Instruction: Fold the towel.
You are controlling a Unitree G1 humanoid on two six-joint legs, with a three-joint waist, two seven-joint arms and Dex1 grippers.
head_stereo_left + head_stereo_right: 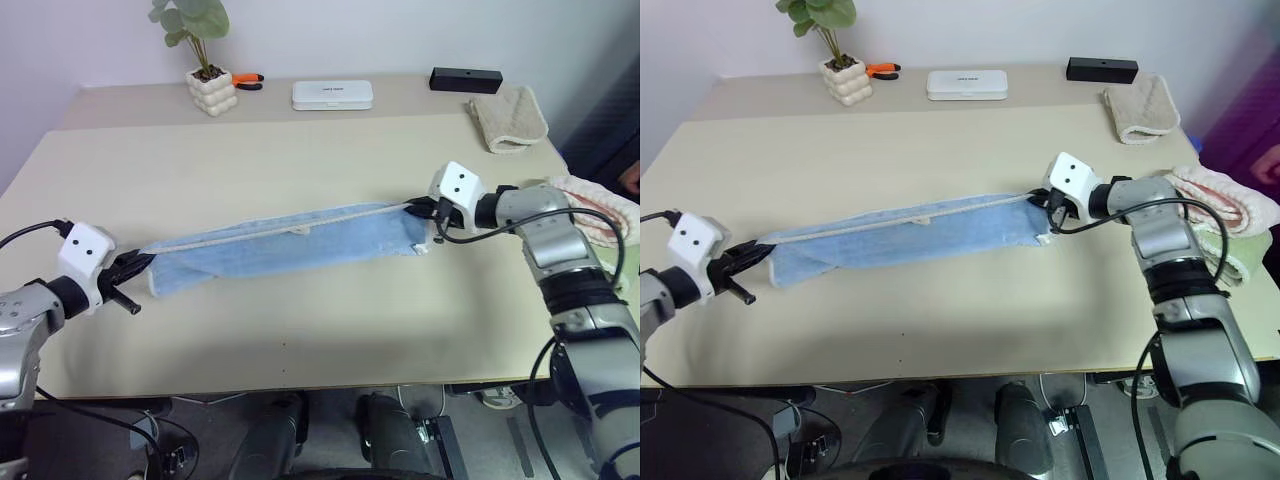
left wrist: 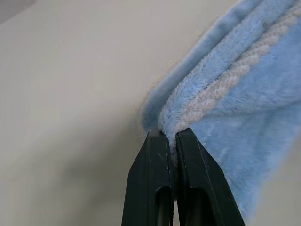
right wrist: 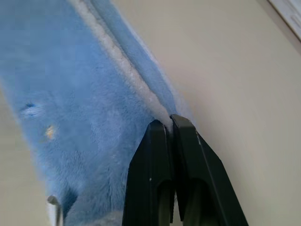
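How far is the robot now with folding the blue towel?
Done: the towel is doubled lengthwise into a long band. In hand: the left gripper and right gripper are each shut on an end, holding it stretched over the table. Left: laying it flat and folding it shorter.

An office or lab corner: a plain beige bench against a bare wall, with a potted plant, pliers (orange-handled) and a white case.
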